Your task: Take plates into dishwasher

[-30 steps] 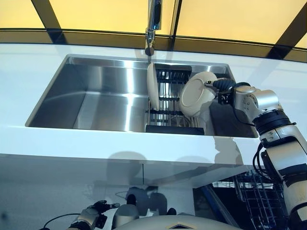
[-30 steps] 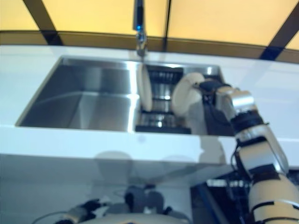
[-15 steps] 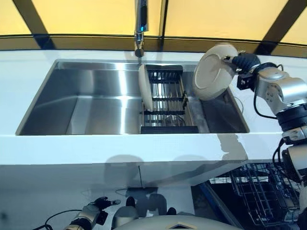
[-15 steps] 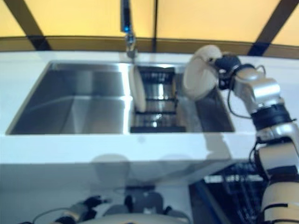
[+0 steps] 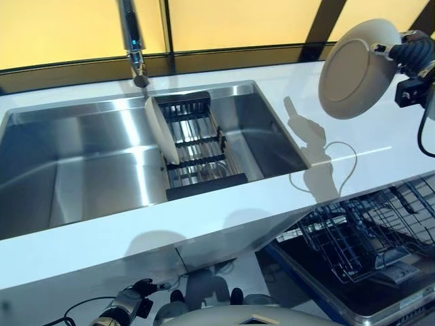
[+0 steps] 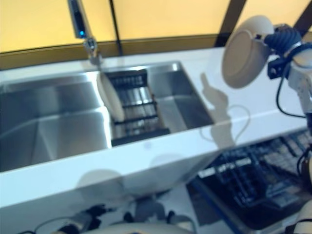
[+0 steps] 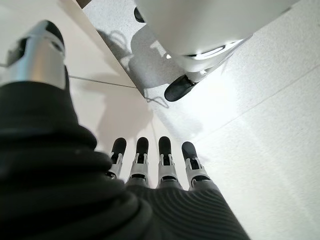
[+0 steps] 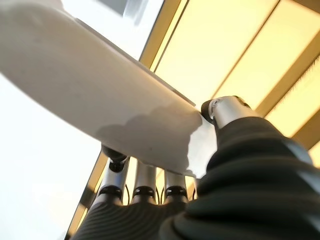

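White surface (image 5: 258, 204) runs across the scene with a stainless steel sink (image 5: 75, 170) set into it below a faucet (image 5: 134, 41), and inside the sink a black dish rack (image 5: 200, 146) holds one white plate (image 5: 162, 130) standing on edge at its 9 o'clock side. At about 2 o'clock, raised in the air above the surface, the right robot hand (image 5: 408, 51) has its thumb and fingers clamped on the rim of a second white plate (image 5: 357, 68), tilted nearly upright, with the wire dishwasher rack (image 5: 367, 234) down at 4 o'clock. Low at 7 o'clock, the left robot hand (image 7: 160, 165) hangs idle, fingers straight and apart, holding nothing.
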Robot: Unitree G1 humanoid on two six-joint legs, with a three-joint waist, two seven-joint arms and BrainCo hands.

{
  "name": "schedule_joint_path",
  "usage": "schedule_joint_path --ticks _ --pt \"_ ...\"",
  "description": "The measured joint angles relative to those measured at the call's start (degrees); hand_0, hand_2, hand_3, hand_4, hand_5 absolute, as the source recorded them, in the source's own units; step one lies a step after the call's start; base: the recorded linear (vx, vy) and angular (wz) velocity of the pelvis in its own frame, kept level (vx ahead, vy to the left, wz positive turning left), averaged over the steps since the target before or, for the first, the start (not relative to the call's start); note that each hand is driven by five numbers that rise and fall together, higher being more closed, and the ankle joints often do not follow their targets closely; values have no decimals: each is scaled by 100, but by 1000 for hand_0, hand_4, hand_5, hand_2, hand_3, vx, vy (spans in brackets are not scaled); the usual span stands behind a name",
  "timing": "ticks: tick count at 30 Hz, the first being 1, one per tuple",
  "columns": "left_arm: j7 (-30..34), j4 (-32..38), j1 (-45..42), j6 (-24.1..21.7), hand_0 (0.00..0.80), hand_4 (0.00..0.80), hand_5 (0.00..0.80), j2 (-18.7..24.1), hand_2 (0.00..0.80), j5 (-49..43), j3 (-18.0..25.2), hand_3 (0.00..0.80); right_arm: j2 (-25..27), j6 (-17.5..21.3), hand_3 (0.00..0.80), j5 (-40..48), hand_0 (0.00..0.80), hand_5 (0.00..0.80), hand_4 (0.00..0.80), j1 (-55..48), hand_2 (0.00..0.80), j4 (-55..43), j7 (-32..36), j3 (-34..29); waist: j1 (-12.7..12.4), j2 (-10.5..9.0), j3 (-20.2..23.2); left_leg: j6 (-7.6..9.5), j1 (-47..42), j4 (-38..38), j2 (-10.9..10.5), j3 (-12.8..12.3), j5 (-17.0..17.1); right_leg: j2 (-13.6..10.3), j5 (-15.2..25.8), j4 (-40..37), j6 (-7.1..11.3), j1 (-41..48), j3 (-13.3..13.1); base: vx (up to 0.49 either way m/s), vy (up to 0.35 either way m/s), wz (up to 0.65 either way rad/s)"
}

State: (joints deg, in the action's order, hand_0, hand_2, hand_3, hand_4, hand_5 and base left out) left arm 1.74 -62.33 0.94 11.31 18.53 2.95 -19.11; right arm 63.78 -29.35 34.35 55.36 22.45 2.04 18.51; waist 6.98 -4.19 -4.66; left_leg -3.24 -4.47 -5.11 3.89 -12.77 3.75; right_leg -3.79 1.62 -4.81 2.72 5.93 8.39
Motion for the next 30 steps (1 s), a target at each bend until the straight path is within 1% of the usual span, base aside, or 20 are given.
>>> schedule_joint_path --ticks 4,7,9,11,12,13,15,18,21,23,24,25,28,30 --pt "-1 -2 0 -52 0 0 0 4 0 -5 2 0 163 24 800 -311 800 800 800 -485 800 -64 156 -371 40 -33 21 4 -53 -13 3 -136 -37 0 29 -1 17 -28 -159 -10 0 -19" --pt "-1 -2 -5 -54 0 0 0 47 0 -22 9 0 310 59 800 -463 800 800 800 -959 800 -151 407 -625 177 -44 28 5 -77 -17 0 -173 -49 -5 16 -4 46 -44 -196 -2 -12 -9" --pt "3 -4 -5 -52 0 0 0 58 0 -148 10 0 424 81 800 -553 800 800 800 -1272 800 -163 518 -771 201 -43 33 4 -81 -16 10 -274 -64 3 23 -19 50 -75 -296 -1 -31 -21" --pt "9 -12 -15 -49 0 0 0 56 0 -224 10 0 486 81 800 -634 800 800 800 -1464 800 -160 564 -887 233 -43 33 2 -75 -15 12 -296 -68 5 32 -15 49 -101 -323 -4 -20 -11" --pt "43 -13 -42 -48 0 0 0 54 0 -224 9 0 524 88 800 -675 800 800 800 -1595 800 -161 610 -984 335 -43 33 3 -66 -15 11 -306 -69 6 36 -8 45 -121 -332 -3 -11 -3" --pt "54 -16 -51 -48 0 0 0 54 0 -224 9 0 580 97 800 -675 800 800 800 -1715 800 -163 644 -1058 346 -43 33 2 -65 -15 11 -306 -71 7 45 -2 35 -121 -339 -2 -11 -9" --pt "66 -17 -74 -50 0 0 0 54 0 -224 10 0 691 135 800 -706 800 800 800 -2111 800 -158 730 -1430 384 -43 33 -7 -71 -15 19 -312 -91 37 61 0 24 -140 -400 1 -13 -11" --pt "78 -33 -111 -53 0 0 0 57 0 -224 10 0 705 257 800 -900 800 800 800 -2470 800 -166 880 -1760 495 -44 33 -11 -71 -16 22 -331 -102 41 56 -1 32 -160 -419 2 -12 -5" --pt "102 -71 -120 -56 0 0 0 57 0 -225 12 0 714 327 800 -958 800 800 800 -3044 800 -221 1024 -2198 506 -46 37 -2 -75 -16 37 -415 -132 51 51 2 48 -209 -494 15 -16 -14" --pt "107 -93 -140 -62 0 0 0 56 0 -225 12 0 713 343 800 -1049 800 800 800 -3350 800 -219 1119 -2335 526 -45 39 -11 -72 -16 39 -436 -136 55 53 2 48 -213 -519 12 -13 -7" --pt "110 -108 -158 -66 0 0 0 57 0 -226 14 0 712 376 800 -1083 800 800 800 -3481 800 -223 1167 -2364 601 -43 40 -15 -73 -16 39 -446 -137 59 53 2 48 -220 -530 5 -28 -4" --pt "111 -115 -177 -68 0 0 0 57 0 -226 14 0 712 426 800 -1121 800 800 800 -3612 800 -229 1247 -2430 623 -41 41 -19 -71 -16 38 -452 -138 57 60 2 38 -215 -537 -1 -24 -4" --pt "114 -126 -202 -74 0 0 0 56 0 -228 16 0 713 527 800 -1337 800 800 800 -4048 800 -240 1417 -2704 641 -40 42 -22 -72 -16 39 -479 -145 60 69 3 25 -224 -558 -11 -19 -4" --pt "116 -128 -211 -74 0 0 0 57 0 -231 16 0 712 556 800 -1398 800 800 800 -4201 800 -254 1551 -2780 694 -39 43 -23 -76 -16 43 -514 -151 63 70 3 30 -237 -587 -5 -14 -7"
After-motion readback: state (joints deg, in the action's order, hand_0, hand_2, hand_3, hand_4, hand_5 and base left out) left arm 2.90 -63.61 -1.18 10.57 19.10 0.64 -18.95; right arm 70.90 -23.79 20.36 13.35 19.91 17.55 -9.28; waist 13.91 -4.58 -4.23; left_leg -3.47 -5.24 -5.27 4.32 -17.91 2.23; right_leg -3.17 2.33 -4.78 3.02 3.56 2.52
